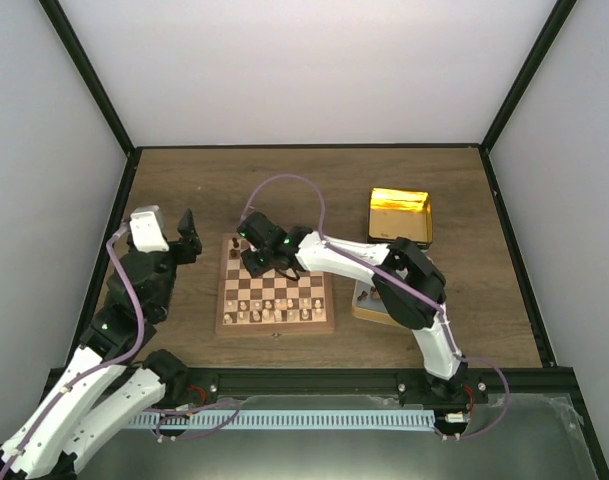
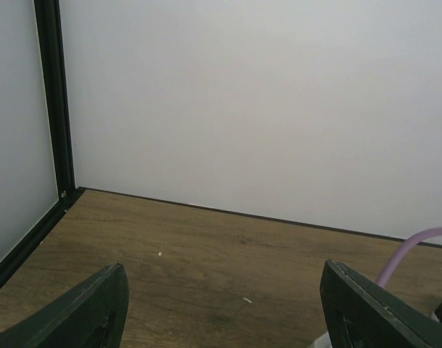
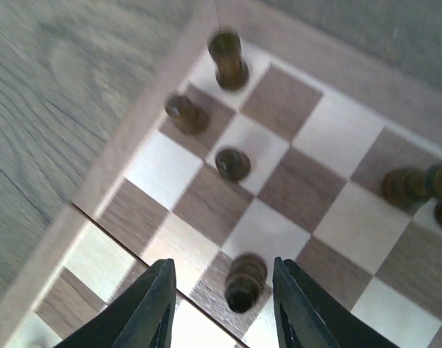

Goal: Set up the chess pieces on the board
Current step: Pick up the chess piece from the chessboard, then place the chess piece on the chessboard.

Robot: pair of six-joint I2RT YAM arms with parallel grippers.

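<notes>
Left arm (image 1: 49, 410), right arm (image 1: 439, 345): white shells on long links, black housings at joints and bases. Lilac cable (image 1: 284, 182) along each. White camera block (image 1: 147, 228) at left wrist. Left gripper (image 2: 224, 268), right gripper (image 3: 221, 264): dark, flat, tapered fingers.

Blurred chess pieces (image 3: 233, 164); board (image 3: 273, 100) cropped

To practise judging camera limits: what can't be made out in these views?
- Top view: right arm hides the board's far squares; chess pieces too small to identify.
- Right wrist view: blur; dark piece within the right tool is unidentifiable.
- Left wrist view: left tool cut off by bottom edge; board outside frame.
</notes>
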